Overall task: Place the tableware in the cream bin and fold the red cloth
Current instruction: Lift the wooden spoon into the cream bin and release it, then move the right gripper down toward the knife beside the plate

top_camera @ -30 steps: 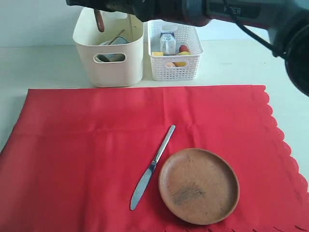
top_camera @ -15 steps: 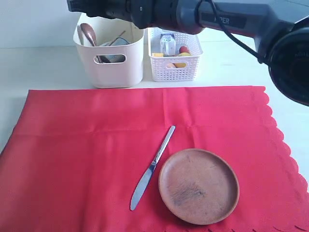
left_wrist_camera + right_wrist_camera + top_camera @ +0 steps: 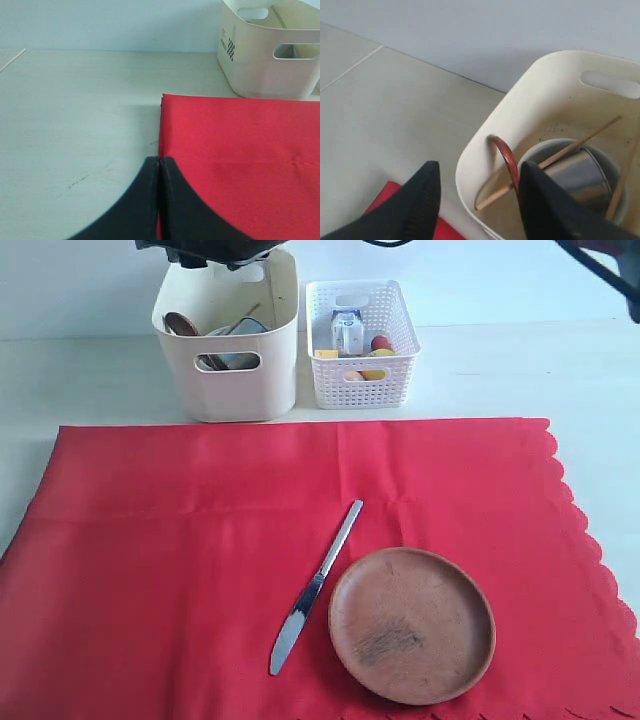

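Seeing red cloth spread flat, unfolded | cream bin beyond it holds steel cup, wooden spoon, chopsticks | round brown plate on cloth, knife just beside it | my right gripper spread, empty, above bin rim | my left gripper pressed together, empty, over cloth edge

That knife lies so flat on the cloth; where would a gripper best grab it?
Probably the slim handle of the knife, straight down from above, jaws across its width. It lies flat on the cloth, so nothing gets under it sideways, and the handle end sits clear of the plate, unlike the blade.
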Motion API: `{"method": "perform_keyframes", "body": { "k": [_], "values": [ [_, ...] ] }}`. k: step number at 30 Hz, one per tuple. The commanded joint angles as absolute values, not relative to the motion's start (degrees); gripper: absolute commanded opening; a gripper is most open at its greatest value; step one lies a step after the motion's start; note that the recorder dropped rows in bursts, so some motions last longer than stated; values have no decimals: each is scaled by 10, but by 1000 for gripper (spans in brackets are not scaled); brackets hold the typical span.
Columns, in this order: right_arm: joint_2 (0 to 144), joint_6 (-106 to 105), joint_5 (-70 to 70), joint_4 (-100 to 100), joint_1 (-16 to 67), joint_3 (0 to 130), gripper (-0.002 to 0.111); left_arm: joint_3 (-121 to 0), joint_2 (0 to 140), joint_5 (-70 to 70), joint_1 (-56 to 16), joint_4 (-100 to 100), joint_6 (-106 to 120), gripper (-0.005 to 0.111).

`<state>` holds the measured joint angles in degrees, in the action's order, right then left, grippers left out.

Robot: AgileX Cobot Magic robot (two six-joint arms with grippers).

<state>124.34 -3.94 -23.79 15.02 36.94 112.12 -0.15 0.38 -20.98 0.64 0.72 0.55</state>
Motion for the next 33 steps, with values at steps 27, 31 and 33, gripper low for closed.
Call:
{"method": "perform_keyframes", "body": {
  "k": [27,31,33],
  "values": [
    [1028,-126,-275,193,386,895,0,0,0,-202,8,6,6,0],
    [954,-141,-236,193,386,776,0,0,0,-202,8,6,6,0],
    [916,-152,-224,193,386,725,0,0,0,-202,8,6,6,0]
  ]
}}
